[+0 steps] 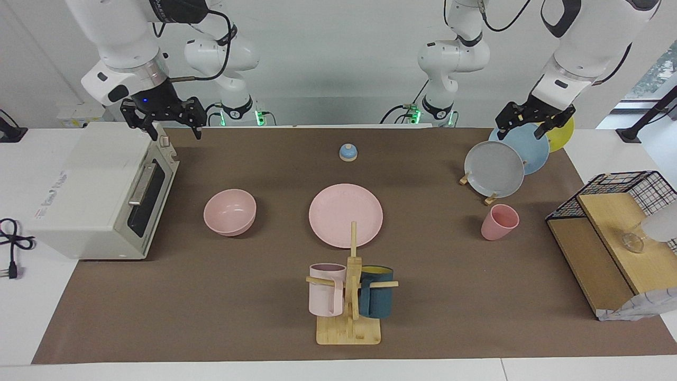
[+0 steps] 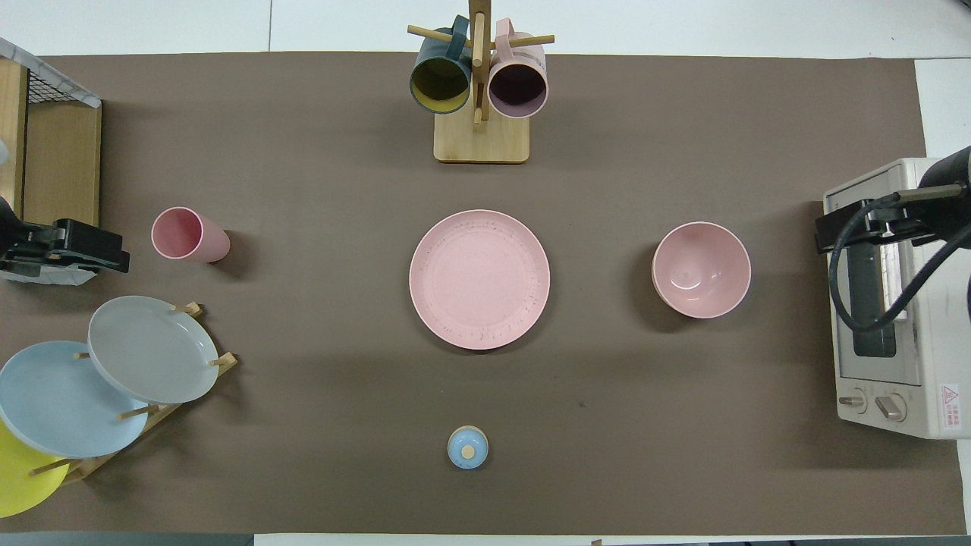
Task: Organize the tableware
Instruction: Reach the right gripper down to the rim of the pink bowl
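Observation:
The pink plate [image 1: 346, 214] [image 2: 479, 279] lies flat at the middle of the brown mat. The pink bowl [image 1: 230, 211] [image 2: 702, 269] stands upright beside it toward the right arm's end. The pink cup [image 1: 499, 222] [image 2: 190, 235] stands upright toward the left arm's end, a little farther from the robots than the plate rack. My right gripper [image 1: 176, 132] [image 2: 850, 224] hangs open and empty high up in front of the toaster oven's door. My left gripper [image 1: 521, 133] [image 2: 83, 250] hangs open and empty high over the mat near the pink cup. Neither touches anything.
A toaster oven [image 1: 95, 190] stands at the right arm's end. A wooden rack holds grey [image 1: 494, 168], blue and yellow plates. A mug tree [image 1: 349, 296] with a pale pink and a teal mug stands farthest out. A small blue bell [image 1: 348, 152] is near the robots. A wire-and-wood shelf [image 1: 608, 233] is at the left arm's end.

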`<state>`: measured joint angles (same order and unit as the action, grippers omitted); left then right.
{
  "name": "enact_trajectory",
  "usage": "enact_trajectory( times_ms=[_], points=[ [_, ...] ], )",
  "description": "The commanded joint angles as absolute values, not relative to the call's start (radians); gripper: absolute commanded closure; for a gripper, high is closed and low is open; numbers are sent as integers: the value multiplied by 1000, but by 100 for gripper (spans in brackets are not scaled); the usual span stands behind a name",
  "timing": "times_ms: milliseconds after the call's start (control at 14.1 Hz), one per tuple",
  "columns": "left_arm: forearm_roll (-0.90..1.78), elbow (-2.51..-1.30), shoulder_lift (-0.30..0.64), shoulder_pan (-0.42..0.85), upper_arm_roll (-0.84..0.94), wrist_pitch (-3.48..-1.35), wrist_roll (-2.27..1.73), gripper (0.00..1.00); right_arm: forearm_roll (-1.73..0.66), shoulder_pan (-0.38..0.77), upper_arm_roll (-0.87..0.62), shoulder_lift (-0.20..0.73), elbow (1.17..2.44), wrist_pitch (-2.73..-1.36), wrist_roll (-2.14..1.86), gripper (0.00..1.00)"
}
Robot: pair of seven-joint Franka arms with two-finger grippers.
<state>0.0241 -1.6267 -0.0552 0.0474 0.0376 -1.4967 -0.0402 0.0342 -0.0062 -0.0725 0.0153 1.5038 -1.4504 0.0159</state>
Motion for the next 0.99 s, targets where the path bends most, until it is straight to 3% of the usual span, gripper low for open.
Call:
enact_trajectory(
  times_ms=[0, 426, 639, 923],
  points=[
    [14, -1652, -80, 51, 38, -1509, -29, 0, 38, -20, -84, 8, 1505, -1433, -11, 0],
    [14, -1652, -80, 49, 40, -1509, -45, 0, 26, 3, -94, -6, 1532, -1478, -9, 0],
    [15, -1654, -80, 51, 40, -1509, -43, 0, 21, 57, -94, -44, 1701, -1679, -5, 0],
    [15, -1699, -103, 52, 44, -1511, -43, 0, 21, 121, -92, 86, 1819, -1952, 60, 0]
  ],
)
